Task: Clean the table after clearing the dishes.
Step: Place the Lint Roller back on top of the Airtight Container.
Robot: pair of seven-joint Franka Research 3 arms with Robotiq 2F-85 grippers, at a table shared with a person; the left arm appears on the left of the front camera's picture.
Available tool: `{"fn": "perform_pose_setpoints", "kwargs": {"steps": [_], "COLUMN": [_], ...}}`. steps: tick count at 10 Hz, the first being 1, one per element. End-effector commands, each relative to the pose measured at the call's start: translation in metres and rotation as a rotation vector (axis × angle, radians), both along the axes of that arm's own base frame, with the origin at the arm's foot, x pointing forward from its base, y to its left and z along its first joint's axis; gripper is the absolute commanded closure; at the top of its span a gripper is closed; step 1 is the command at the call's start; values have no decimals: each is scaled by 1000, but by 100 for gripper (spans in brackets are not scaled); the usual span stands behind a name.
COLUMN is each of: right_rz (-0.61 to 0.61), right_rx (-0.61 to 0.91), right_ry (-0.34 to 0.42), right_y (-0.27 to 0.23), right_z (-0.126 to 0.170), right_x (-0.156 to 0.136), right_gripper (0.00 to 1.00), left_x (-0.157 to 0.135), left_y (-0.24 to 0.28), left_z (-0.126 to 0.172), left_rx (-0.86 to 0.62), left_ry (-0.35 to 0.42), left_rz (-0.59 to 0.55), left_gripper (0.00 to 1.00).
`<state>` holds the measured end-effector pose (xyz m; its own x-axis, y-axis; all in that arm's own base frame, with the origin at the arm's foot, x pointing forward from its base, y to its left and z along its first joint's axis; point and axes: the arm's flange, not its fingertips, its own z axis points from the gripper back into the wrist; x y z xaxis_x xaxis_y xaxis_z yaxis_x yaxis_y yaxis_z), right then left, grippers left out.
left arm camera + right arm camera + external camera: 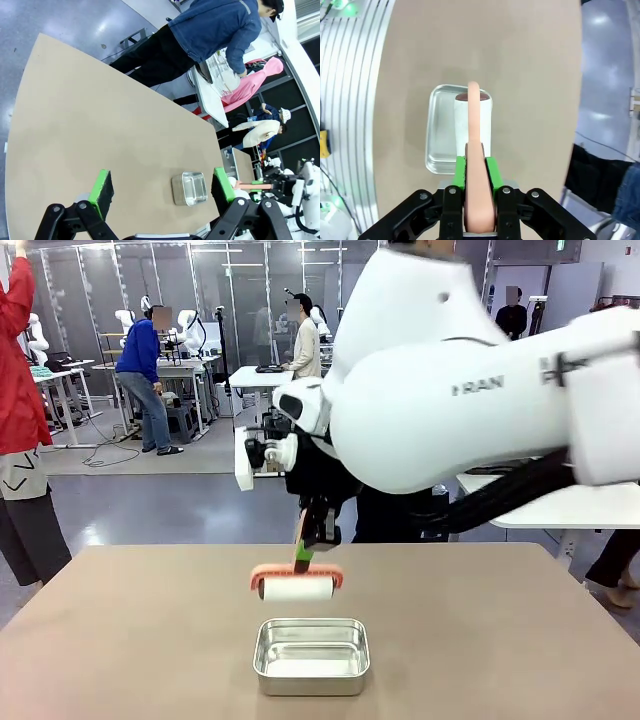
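Beige worktop (120, 640) holds steel pan (311, 655); right gripper (479, 172) clamps lint roller (297, 585) above it; left gripper (162, 187) gapes; lab behind.

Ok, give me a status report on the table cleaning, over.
Right gripper shut on lint roller, held above the table. Left gripper open, empty. Steel pan sits just in front of the roller.

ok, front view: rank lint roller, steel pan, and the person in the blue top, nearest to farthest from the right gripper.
1. Lint roller: its handle is clamped in the right gripper, with the white roll hanging just below.
2. Steel pan: on the table, below the roller, toward the camera.
3. Person in the blue top: far back on the left, beyond the table.
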<state>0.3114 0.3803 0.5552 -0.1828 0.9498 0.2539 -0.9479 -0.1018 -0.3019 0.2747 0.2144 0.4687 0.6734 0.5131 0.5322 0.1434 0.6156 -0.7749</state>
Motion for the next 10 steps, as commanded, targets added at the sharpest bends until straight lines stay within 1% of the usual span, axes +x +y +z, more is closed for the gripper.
{"fn": "perform_pose_setpoints", "kwargs": {"steps": [1,2,4,5,6,8,10], "right_rz": [-22,-13,-37,-57,-70,-130,-157], "right_rx": [13,5,-45,-76,-104,-152,-177], "right_ry": [156,209,366,439,469,464,464], "right_y": [9,12,15,16,18,24,27], "right_z": [-2,-13,-40,-55,-67,-91,-110], "right_x": [20,33,70,83,89,98,113], "right_gripper": [79,79,79,79,79,79,79], "left_x": [-2,-2,-2,-2,-2,-2,-2], "left_y": [0,0,0,0,0,0,0], "left_z": [1,1,1,1,1,1,1], "left_rx": [-2,-2,-2,-2,-2,-2,-2], "left_ry": [-3,-3,-3,-3,-3,-3,-3], "left_rz": [-10,-10,-10,-10,-10,-10,-10], "left_gripper": [0,0,0,0,0,0,0]}}
